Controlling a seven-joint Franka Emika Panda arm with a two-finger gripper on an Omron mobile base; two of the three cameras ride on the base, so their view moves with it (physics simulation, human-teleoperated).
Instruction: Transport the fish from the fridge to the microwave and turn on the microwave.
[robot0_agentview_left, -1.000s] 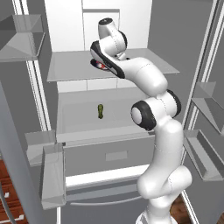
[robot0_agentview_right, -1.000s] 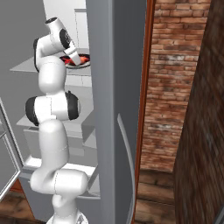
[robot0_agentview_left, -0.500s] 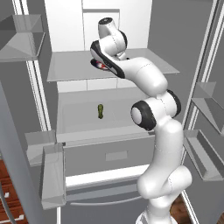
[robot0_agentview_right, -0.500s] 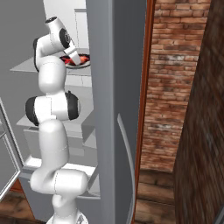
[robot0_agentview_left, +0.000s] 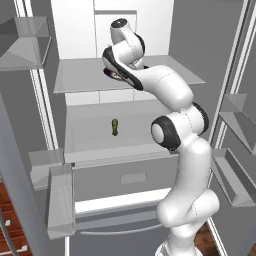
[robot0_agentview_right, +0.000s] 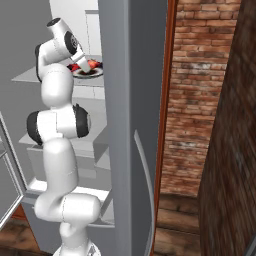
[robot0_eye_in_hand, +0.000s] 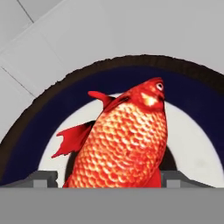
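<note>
Your gripper (robot0_eye_in_hand: 118, 177) had its fingers (robot0_eye_in_hand: 43, 177) closed on the fish (robot0_eye_in_hand: 122, 144) just above the plate (robot0_eye_in_hand: 192, 144).

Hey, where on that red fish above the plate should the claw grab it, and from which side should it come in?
Grip the fish across its thick scaled middle, coming straight down from above as the claw gripping it already points. It is held just above the plate, its body running lengthwise between the two fingers, so the flanks are the narrow span. Avoid the thin fins and head, which would likely slip.
</note>
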